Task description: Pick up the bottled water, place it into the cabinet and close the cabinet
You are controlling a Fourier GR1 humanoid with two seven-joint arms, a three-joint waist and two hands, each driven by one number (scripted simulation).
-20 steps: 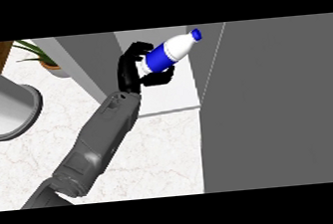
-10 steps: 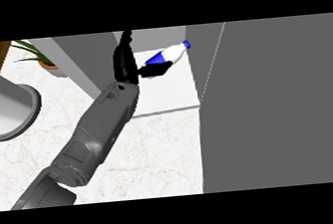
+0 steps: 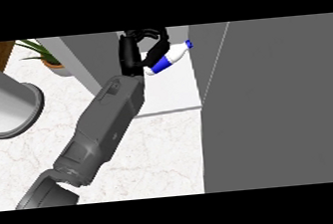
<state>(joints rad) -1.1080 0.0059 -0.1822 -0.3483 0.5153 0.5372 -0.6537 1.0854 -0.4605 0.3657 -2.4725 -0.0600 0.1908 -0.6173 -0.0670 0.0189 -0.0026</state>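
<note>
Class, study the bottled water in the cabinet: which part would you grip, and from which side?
Grip the bottled water round its blue-banded body, coming from the view's left, as the left hand did. It lies with its cap pointing right toward the door, which likely blocks that side.

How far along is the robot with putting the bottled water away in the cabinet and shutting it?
Done: the bottled water is picked up, off the counter. In hand: nothing; the left hand has let go of it, and it lies on the white shelf inside the cabinet. Left: withdraw and swing the open grey door shut.
</note>
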